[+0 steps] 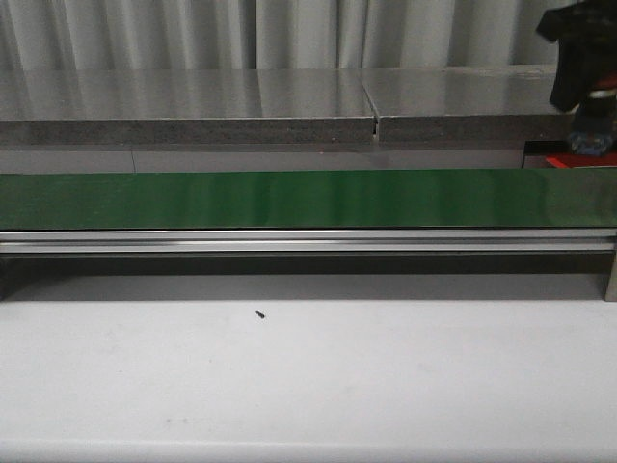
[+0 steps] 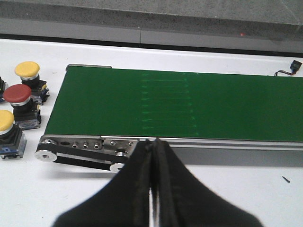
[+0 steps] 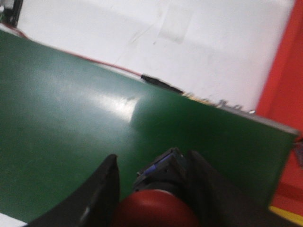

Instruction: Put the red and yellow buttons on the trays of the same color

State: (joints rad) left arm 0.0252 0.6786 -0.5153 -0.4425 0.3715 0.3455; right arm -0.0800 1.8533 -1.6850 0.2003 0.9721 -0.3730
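In the right wrist view the right gripper [image 3: 156, 208] has its two dark fingers clamped on a red button [image 3: 156, 213], whose rounded cap is cut off by the frame edge so only its upper curve and the dark, blue-marked body behind it show; the picture is blurred and finer detail cannot be read. Just beyond the fingers lies the green conveyor belt [image 3: 94, 118], bare across its whole visible width, ending at a metal edge rail past which a red tray [image 3: 284, 94] fills the side of the view, only a strip of it visible. A thin yellow sliver at the corner is too small to identify. In the left wrist view the left gripper [image 2: 154, 189] has its fingers pressed together with nothing between them, hovering at the near rail of the belt. Off the belt's end, on the white table [image 2: 236, 189], stand three buttons close together: a yellow button [image 2: 5, 122] partly cut by the frame, a second red button [image 2: 17, 93] beside it, and another yellow button [image 2: 27, 69] farthest. From the front, only the right arm's dark bulk [image 1: 581, 58] shows at the far corner.
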